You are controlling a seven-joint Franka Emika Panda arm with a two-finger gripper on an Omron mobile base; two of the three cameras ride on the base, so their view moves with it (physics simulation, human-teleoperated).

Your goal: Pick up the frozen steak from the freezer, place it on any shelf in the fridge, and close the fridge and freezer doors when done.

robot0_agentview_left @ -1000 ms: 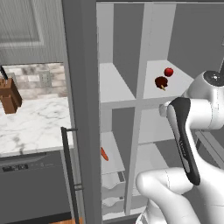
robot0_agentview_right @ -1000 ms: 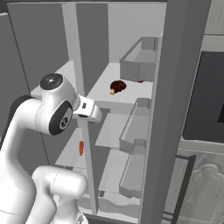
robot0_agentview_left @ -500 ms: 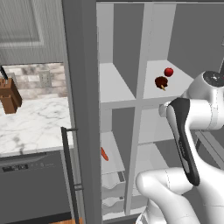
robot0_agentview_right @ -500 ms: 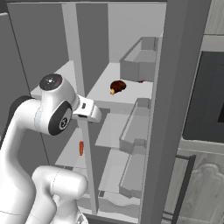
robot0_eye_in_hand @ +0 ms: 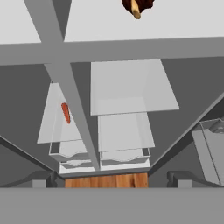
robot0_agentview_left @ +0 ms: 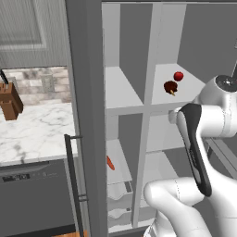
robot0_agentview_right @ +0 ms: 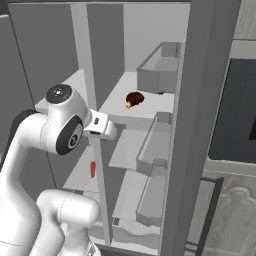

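Left base view: the white arm stands before the open grey appliance, wrist level w/ the shelf [robot0_agentview_left: 185, 95] where the frozen steak [robot0_agentview_left: 171, 86] lies just beside a red ball [robot0_agentview_left: 178, 76]; an orange carrot [robot0_agentview_left: 110, 163] sits lower, in the narrower column. A knife block [robot0_agentview_left: 9, 101] rests on the marble countertop [robot0_agentview_left: 32, 132] at left. Right base view: the steak shows on that slab in the wider column, so the transfer looks done; judging by that, the step in hand is pulling back, and next comes swinging both doors shut, which calls for clearing the opening first. Hand view: steak at the top edge, cut off; carrot and lower drawers below. The claw's fingers are hard to make out, so whether it is spread or closed, or holds anything, can't be told.
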